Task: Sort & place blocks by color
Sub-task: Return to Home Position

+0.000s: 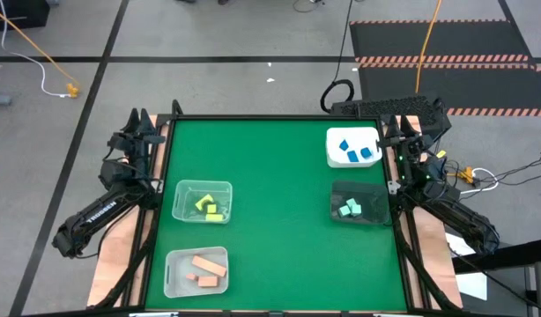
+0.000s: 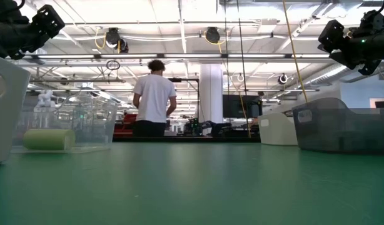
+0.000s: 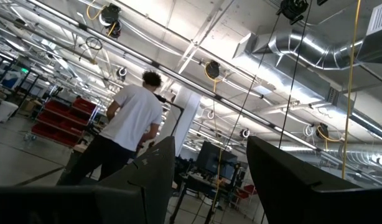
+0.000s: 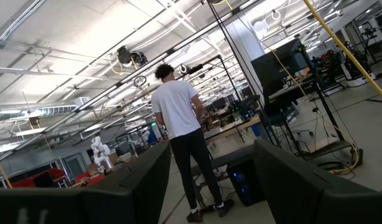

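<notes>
The blocks lie sorted in four tubs in the high view. Yellow blocks (image 1: pixel 207 206) are in a clear tub (image 1: pixel 184 195), and peach bars (image 1: pixel 207 269) in a second clear tub (image 1: pixel 175 283). Blue blocks (image 1: pixel 355 151) sit in a white tub (image 1: pixel 336 139), mint blocks (image 1: pixel 350 208) in a dark tub (image 1: pixel 374 195). My left gripper (image 3: pixel 209 186) is drawn back over the table's left edge, open and empty. My right gripper (image 4: pixel 213 186) is drawn back over the right edge near the white tub, also open and empty. Both point up into the room.
Bare green tabletop (image 1: pixel 279 220) runs between the two pairs of tubs. In the low view the tubs stand at the left (image 2: pixel 73 125) and right (image 2: pixel 342 128). A person (image 2: pixel 154 97) in a white shirt stands in the room beyond the far edge.
</notes>
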